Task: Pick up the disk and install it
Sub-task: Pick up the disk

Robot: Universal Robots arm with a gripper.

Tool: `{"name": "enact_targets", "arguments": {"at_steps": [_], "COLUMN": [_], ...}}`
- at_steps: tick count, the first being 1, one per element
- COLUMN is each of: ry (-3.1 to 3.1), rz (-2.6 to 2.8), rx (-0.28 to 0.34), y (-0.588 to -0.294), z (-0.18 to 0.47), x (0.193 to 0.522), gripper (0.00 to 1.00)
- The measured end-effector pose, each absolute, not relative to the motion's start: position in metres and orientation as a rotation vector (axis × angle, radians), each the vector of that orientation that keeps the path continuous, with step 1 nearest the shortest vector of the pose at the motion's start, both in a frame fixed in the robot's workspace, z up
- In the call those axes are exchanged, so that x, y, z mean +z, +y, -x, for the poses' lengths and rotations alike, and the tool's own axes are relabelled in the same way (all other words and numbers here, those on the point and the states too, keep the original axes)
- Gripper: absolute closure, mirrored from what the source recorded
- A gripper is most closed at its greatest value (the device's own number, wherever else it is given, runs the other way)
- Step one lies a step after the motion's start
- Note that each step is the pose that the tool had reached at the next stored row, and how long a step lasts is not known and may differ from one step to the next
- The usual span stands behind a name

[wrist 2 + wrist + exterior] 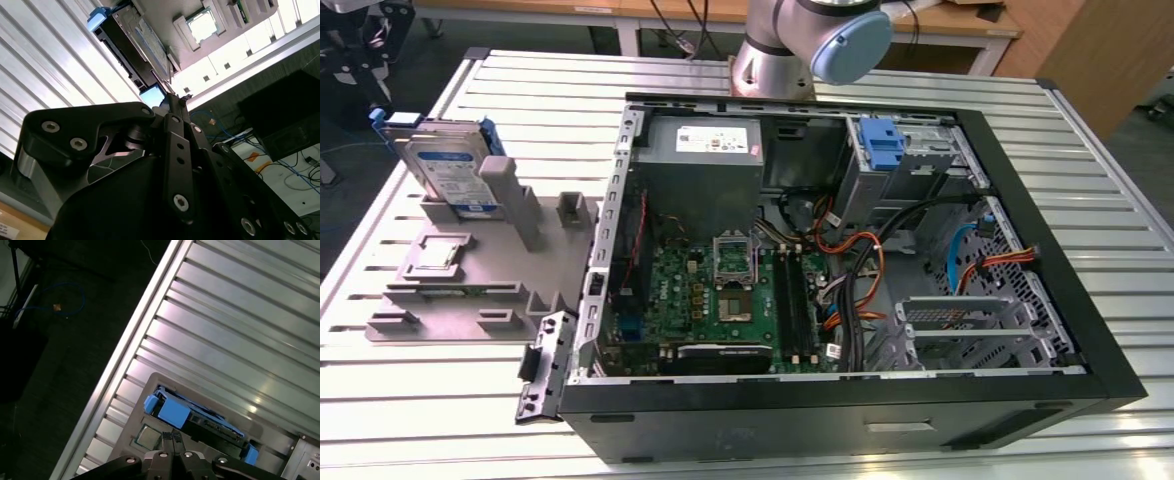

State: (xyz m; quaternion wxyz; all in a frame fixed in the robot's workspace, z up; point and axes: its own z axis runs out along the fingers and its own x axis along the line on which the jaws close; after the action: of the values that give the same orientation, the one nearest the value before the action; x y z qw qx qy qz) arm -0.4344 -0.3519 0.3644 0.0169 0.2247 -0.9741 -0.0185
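Disk point(447, 170) stands on edge in the grey holder point(454, 290), long axis upright; the gripper point(170, 436) is pressed together, empty.

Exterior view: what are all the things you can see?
disk: one, silver with blue rails, standing upright in the holder at the exterior view's left
holder: one, grey, on the table beside the computer case
chip: one, silvery square, lying on the holder
computer case: one, black, open, mid-table
circuit board: one, green, inside the case
metal box: one, grey with white sticker, inside the case
bracket: one, blue, inside the case
table: one, silver, slatted
robot arm: one, grey and blue, beyond the case
gripper: one, black, shut, near the disk
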Motion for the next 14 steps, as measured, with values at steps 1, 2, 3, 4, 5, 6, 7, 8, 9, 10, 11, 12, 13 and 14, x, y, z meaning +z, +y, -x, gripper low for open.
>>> {"name": "enact_targets", "arguments": {"at_steps": [1, 2, 3, 4, 5, 6, 7, 8, 9, 10, 11, 12, 13, 14], "ry": [-3.026, -3.024, -3.023, -3.02, -3.018, -3.017, -3.015, -3.014, -3.014, -3.014, -3.014, -3.014, -3.014, -3.014], "rz": [-0.706, -0.713, -0.72, -0.729, -0.737, -0.742, -0.748, -0.752, -0.753, -0.754, -0.754, -0.754, -0.754, -0.754], "rx": [-0.057, -0.057, -0.057, -0.057, -0.057, -0.057, -0.057, -0.057, -0.057, -0.056, -0.056, -0.056, -0.056, -0.056], "y": [-0.3519, -0.3519, -0.3519, -0.3519, -0.3519, -0.3519, -0.3519, -0.3519, -0.3519, -0.3519, -0.3519, -0.3519, -0.3519, -0.3519], "z": [0.4345, 0.4345, 0.4345, 0.4345, 0.4345, 0.4345, 0.4345, 0.4345, 0.4345, 0.4345, 0.4345, 0.4345, 0.4345, 0.4345], "x": [0.3644, 0.3644, 0.3644, 0.3644, 0.3644, 0.3644, 0.3644, 0.3644, 0.3644, 0.3644, 0.3644, 0.3644, 0.3644, 0.3644], "gripper": [0.9, 0.9, 0.9, 0.9, 0.9, 0.9, 0.9, 0.9, 0.9, 0.9, 0.9, 0.9, 0.9, 0.9]}}
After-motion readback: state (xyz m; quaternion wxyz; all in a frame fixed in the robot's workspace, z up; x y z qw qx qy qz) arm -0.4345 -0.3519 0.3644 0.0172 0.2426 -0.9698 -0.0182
